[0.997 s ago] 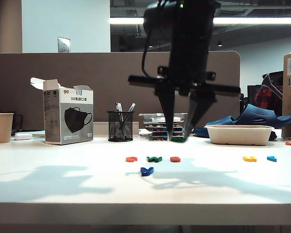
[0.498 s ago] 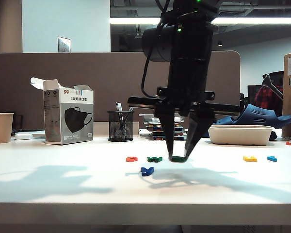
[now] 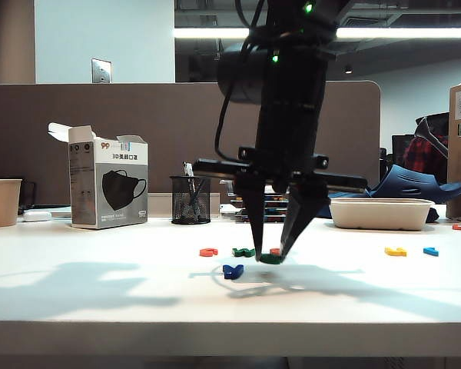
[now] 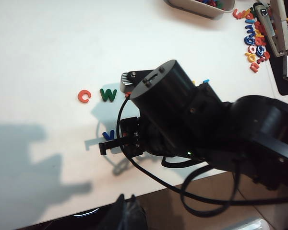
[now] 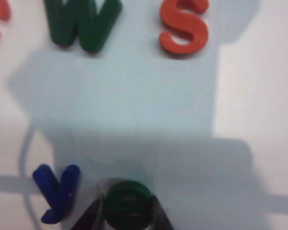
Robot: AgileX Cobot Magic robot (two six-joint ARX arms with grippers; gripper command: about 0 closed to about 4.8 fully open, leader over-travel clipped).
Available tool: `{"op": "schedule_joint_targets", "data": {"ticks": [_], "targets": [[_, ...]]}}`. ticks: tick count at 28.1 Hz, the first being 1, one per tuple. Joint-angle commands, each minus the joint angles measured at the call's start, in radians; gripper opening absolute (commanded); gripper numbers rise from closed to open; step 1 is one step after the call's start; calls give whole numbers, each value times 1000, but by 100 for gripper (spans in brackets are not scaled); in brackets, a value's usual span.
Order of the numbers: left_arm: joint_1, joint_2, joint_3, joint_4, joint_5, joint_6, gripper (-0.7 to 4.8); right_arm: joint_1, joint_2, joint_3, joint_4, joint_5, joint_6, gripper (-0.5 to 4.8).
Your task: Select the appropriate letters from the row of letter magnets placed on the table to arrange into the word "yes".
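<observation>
My right gripper [image 3: 270, 257] is shut on the rounded green letter [image 5: 127, 203], low over the white table [image 3: 100, 292]; whether the letter touches the top I cannot tell. Its fingers [image 5: 158, 216] pinch the letter's sides. The dark blue y [image 3: 232, 270] lies close beside it [image 5: 57, 191]. Behind them in the row lie the orange-red s [image 5: 185, 26], the dark green w [image 5: 81, 24] and an orange-red c [image 3: 208, 251]. The left wrist view shows the c [image 4: 84, 96], w [image 4: 108, 94] and y [image 4: 108, 135] beside the right arm [image 4: 182, 120]. My left gripper [image 4: 127, 211] hangs shut past the table's front edge.
Yellow [image 3: 396, 251] and light blue [image 3: 430, 251] letters lie to the right. At the back stand a paper cup [image 3: 1, 201], a mask box [image 3: 107, 188], a mesh pen holder [image 3: 190, 200] and a beige tray [image 3: 380, 213]. More loose letters [image 4: 254, 38] are heaped near a far corner.
My right gripper has come almost straight down with the green letter, to just beside the blue y. The letters on the table have not moved.
</observation>
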Motion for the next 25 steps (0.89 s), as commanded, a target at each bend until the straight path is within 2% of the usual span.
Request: {"op": "schedule_joint_targets", "data": {"ticks": [1,4,21,25], "targets": [[1,-3,4,6,0,-3,-5,2,12,2,-1,0,3,104],[1,-3,4,7,1,-3,-5,2,25,0,-10,-27,3,104],[1,-3,4,6,0,-3,-5,-1,25,-8,-24,-19,4,110],[1,-3,4,6,0,-3,-5,-2,25,-8,-24,-19,4,159]]}}
